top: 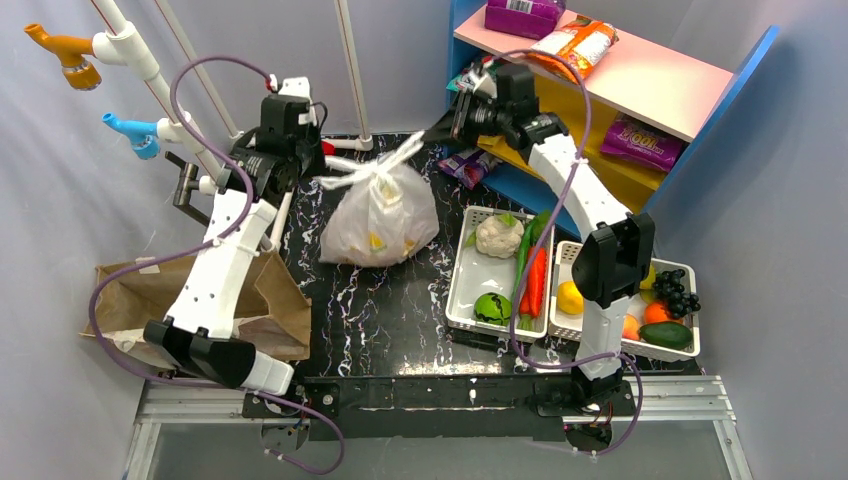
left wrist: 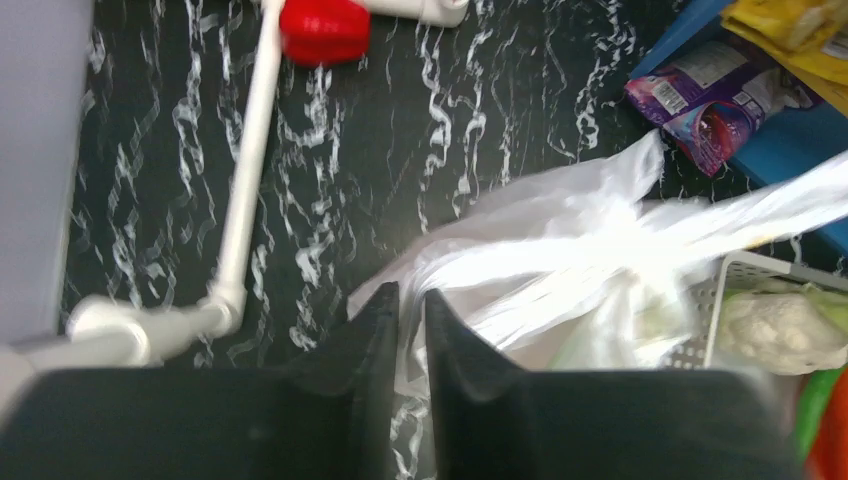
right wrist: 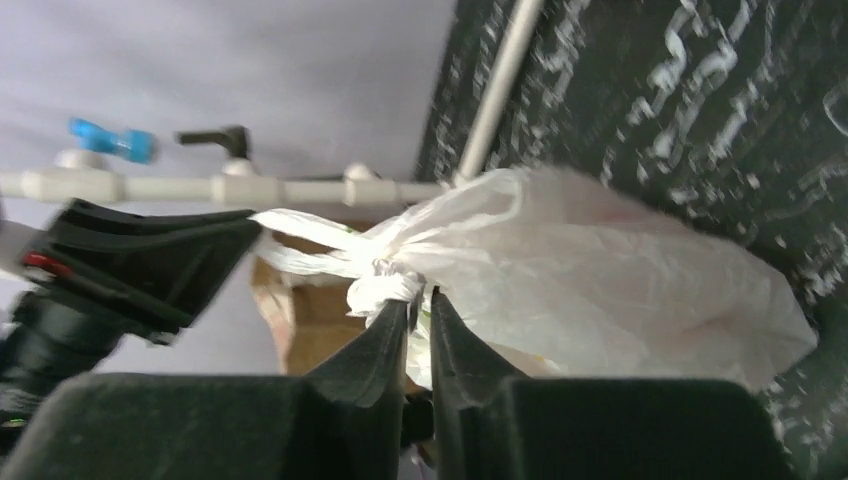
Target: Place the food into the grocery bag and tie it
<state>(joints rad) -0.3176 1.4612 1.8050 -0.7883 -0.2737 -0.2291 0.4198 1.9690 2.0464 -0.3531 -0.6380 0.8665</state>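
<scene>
The grocery bag (top: 385, 225) sits on the black marbled table, its two handles drawn into a knot (top: 385, 178) on top. Yellowish food (top: 376, 240) shows faintly through the plastic. My left gripper (top: 314, 179) is left of the knot, and in the left wrist view (left wrist: 410, 300) it is shut on a thin strip of handle. My right gripper (top: 437, 132) holds the other handle stretched up to the right. In the right wrist view (right wrist: 420, 305) its jaws pinch the end of that handle, with the knot (right wrist: 385, 285) and the bag's body (right wrist: 620, 290) beyond.
A brown paper bag (top: 200, 300) lies at the left. Two white baskets (top: 470, 290) (top: 690, 345) of toy produce stand at the right. A blue and pink shelf (top: 620, 70) with snack packets fills the back right. White pipework with a red cap (left wrist: 322, 28) runs behind the bag.
</scene>
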